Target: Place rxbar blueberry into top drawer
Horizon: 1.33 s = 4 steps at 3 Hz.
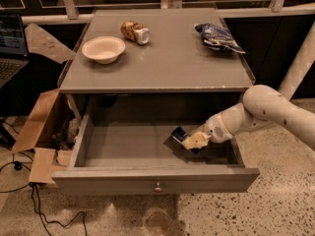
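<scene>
The top drawer (157, 180) of the grey cabinet stands pulled wide open, its round metal knob at the front centre. My gripper (191, 141) reaches in from the right and sits low inside the drawer's right part. It is opening around the rxbar blueberry (179, 134), a small dark navy bar with light print that sticks out to the upper left of the fingers. The bar is tilted and close to the drawer floor; I cannot tell whether it touches it.
On the cabinet top stand a white bowl (103, 49), a tipped can (135, 32) and a crinkled blue-and-white chip bag (216, 36). An open cardboard box (39, 127) and cables lie on the floor at the left. A laptop (11, 48) is at the far left.
</scene>
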Motion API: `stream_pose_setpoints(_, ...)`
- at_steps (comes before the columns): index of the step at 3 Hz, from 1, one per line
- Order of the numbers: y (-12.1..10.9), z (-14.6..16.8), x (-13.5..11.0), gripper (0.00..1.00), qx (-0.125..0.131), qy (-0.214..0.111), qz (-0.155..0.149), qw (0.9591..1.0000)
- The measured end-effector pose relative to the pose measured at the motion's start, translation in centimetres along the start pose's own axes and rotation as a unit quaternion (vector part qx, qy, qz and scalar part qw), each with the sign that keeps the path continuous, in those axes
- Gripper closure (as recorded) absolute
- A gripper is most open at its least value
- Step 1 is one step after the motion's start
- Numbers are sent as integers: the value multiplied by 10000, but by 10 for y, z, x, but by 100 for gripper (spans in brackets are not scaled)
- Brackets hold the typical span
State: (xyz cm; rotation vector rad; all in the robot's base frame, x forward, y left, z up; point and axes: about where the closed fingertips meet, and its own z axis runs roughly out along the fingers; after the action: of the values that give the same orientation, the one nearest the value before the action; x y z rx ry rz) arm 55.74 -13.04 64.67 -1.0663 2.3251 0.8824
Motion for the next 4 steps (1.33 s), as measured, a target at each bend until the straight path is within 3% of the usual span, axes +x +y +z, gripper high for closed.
stream_pose_setpoints(2,0,0,0,34,-1,0,0,10000)
stream_pose_setpoints(3,0,0,0,5,-1,1,0,10000)
stream_pose_setpoints(4,0,0,0,0,-3,1,0,10000)
